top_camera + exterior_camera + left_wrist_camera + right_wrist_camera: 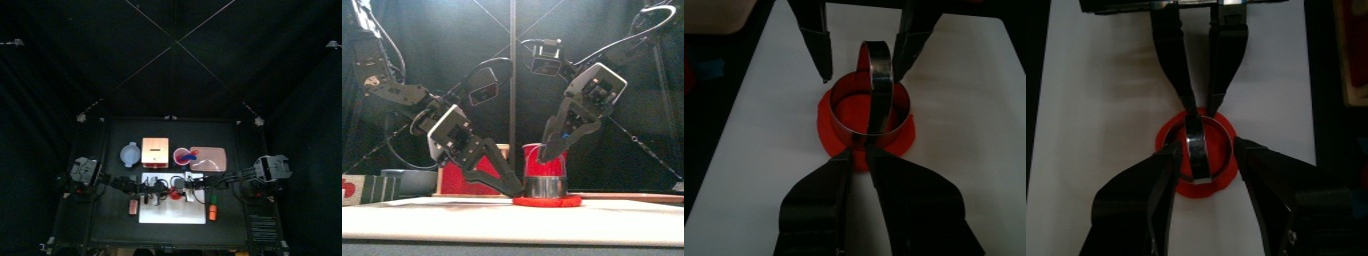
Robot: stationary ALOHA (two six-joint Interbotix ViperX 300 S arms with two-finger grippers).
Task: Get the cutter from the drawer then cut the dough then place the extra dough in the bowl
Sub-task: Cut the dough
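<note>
The round metal cutter (545, 186) stands upright on the red dough (547, 201), at the middle of the white cutting board (764, 150). The left gripper (865, 158) comes in low from the left. Its jaws are drawn close together and pinch nothing, their tips down at the dough's edge, just outside the cutter's wall. The right gripper (1211, 150) hangs over it from the right, jaws spread to either side of the handle and, as far as I can tell, not clamping it.

The risks here are probably these:
- **Incomplete cut:** an uneven downward push would tilt the cutter, so one side might not cut through and the outer ring would stay joined to the middle.
- **Dragged or lifted dough:** soft dough may cling to the wall, so a quick lift could drag the whole disc across the board or carry it up.
- **Collision:** the two grippers are crowded at one small ring, so a sideways move by either could knock the other or bend the handle.
- **Torn ring:** the ring is thin and could tear on the way to the blue-grey bowl (127, 153), which sits well apart at the far left, beside the wooden box (155, 150).
</note>
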